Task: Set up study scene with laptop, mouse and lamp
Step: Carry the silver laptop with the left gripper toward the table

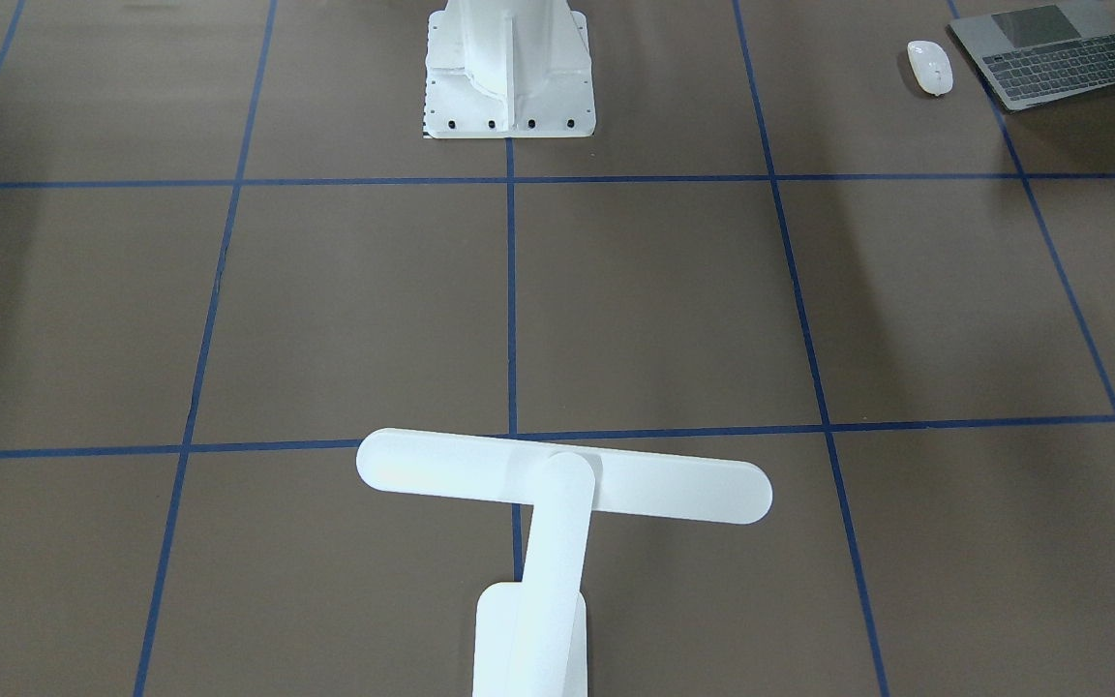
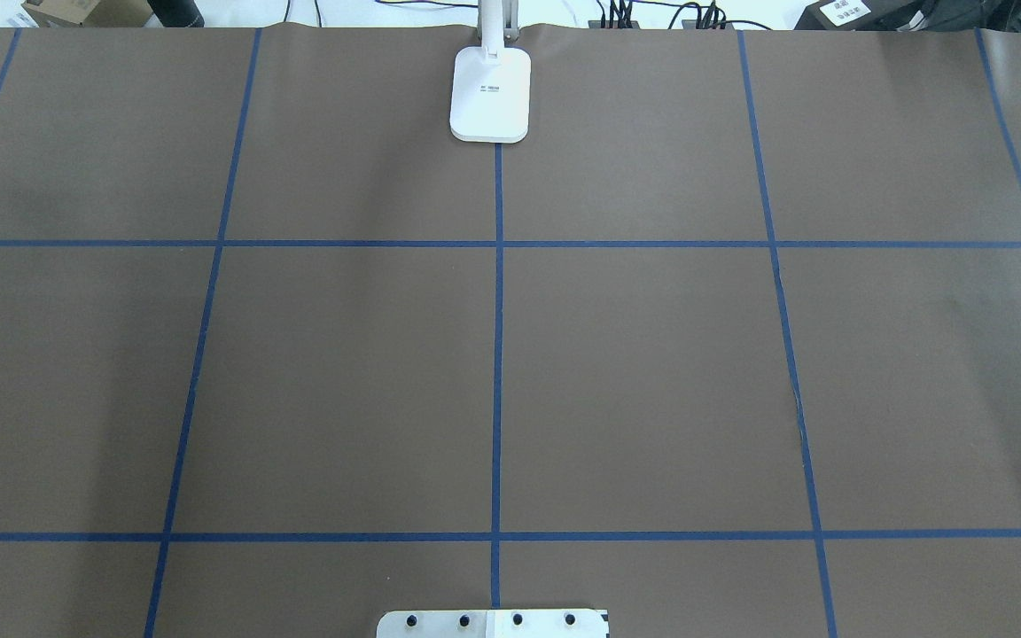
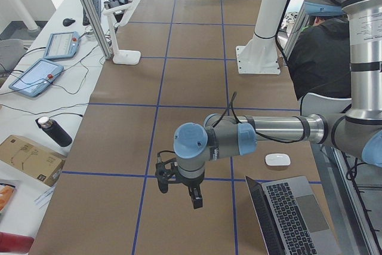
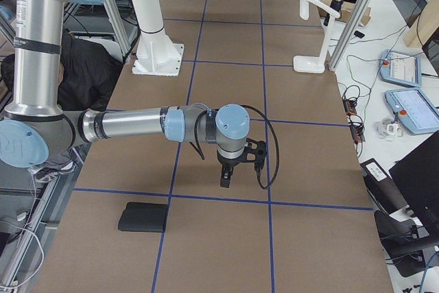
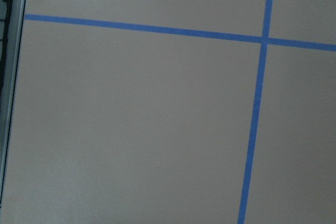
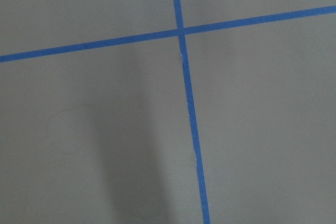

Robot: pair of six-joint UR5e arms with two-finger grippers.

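3 things need arranging, and as far as we can judge none of them is in a grip yet. The laptop [image 1: 1051, 53] lies open at the table's end on the robot's left. The mouse [image 1: 930, 68] sits just beside it, not touching, on the side toward the pedestal [image 1: 509, 68]. The lamp [image 1: 562, 484] stands upright well apart from them, at the far edge on the middle tape line.

The left gripper [image 3: 179, 190] hangs over bare brown paper near the laptop. The right gripper [image 4: 226, 180] hangs near the black pad [image 4: 143, 217]. Each shows only in a side view, and its jaws stand wide open. We see nothing hanging from either, and the wrist views show only paper and blue tape.

We judge the opening step to be the left arm's reach for the laptop, which anchors the scene. To do it well, we should:
- Take the laptop by the edge of its keyboard half, never by the screen, and slide it rather than lift it.
- Steer it clear of the mouse, which would skate away at a nudge.
- Pinch the mouse, when its turn comes, low across its narrow sides, because its smooth dome sheds a high grip.
- Hold the lamp low on its arm, since we expect it to be top-heavy.
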